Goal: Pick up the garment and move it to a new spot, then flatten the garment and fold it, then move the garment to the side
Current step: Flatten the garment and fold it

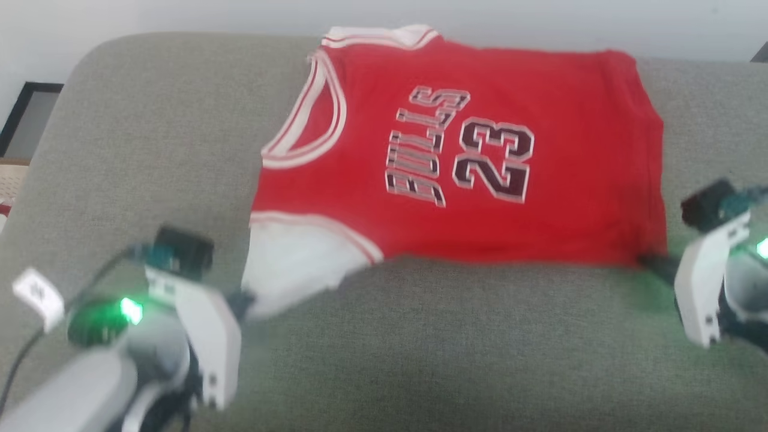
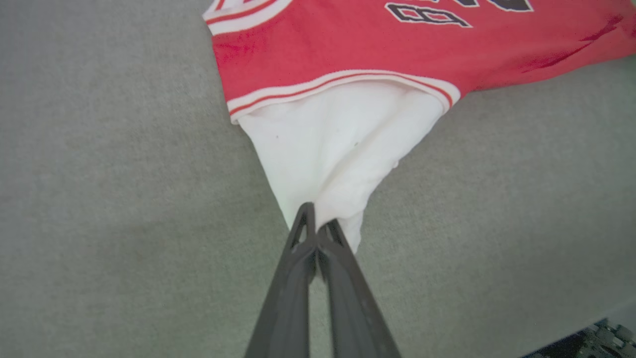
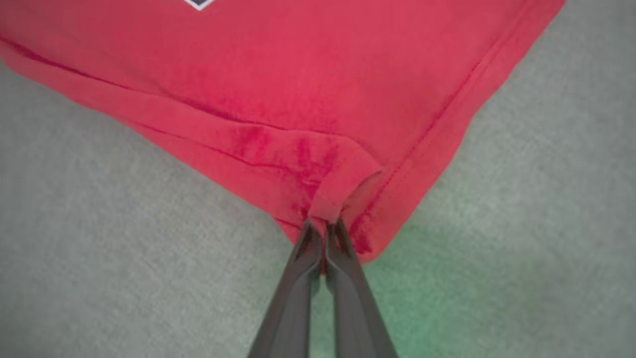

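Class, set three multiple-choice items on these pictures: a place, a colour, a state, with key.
1. The red white-sleeved jersey lies on: A a wooden table; B a grey fabric cushion; C a tiled floor.
2. The left claw pinches cloth that is: A white; B black; C blue.
3. The right claw is: A wide open; B shut on the jersey's red corner; C shut on nothing.
Key: B, grey weave surrounds it; A, white cloth bunches at its tips; B, red hem is clamped there.
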